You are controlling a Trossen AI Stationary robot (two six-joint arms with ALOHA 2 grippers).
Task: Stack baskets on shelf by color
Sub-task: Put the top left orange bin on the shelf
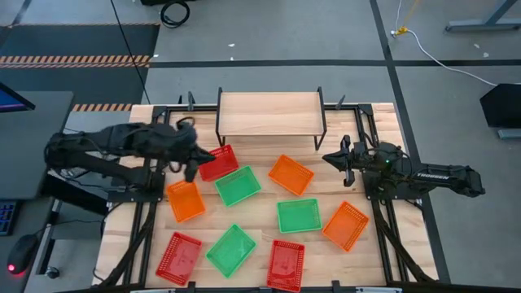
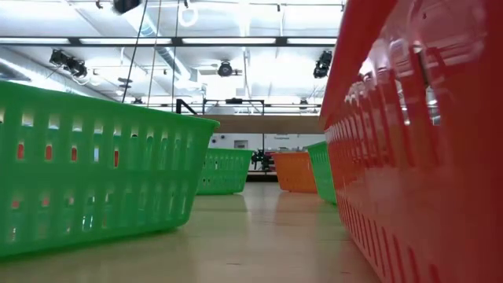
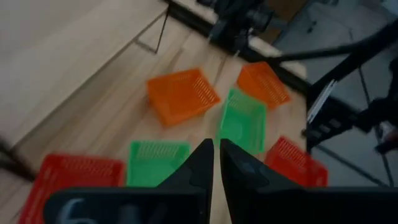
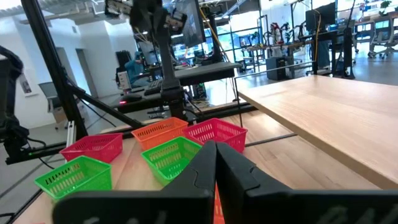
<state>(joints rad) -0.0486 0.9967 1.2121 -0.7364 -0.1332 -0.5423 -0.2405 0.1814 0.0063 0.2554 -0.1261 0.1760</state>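
Shelf [image 1: 269,112] stands at the far middle of the worktop [image 1: 383,122]; its wooden top carries no baskets. All nine baskets lie loose on the worktop in front of it.

Left tool [image 1: 192,168] clenched, fingers nearly touching, grasping nothing. It hangs over the red basket [image 1: 218,162] near the shelf's left legs, with a green basket [image 1: 238,185] just beside and an orange basket [image 1: 186,200] below it.

Right tool [image 1: 334,159] clenched, empty, at the shelf's right end, near another orange basket [image 1: 291,174].

Nearer the front edge: green [image 1: 298,216], orange [image 1: 344,225], red [image 1: 179,257], green [image 1: 231,250], red [image 1: 286,264].

Low view is largely blocked by a green basket wall [image 2: 94,173] and a red basket wall [image 2: 424,149].
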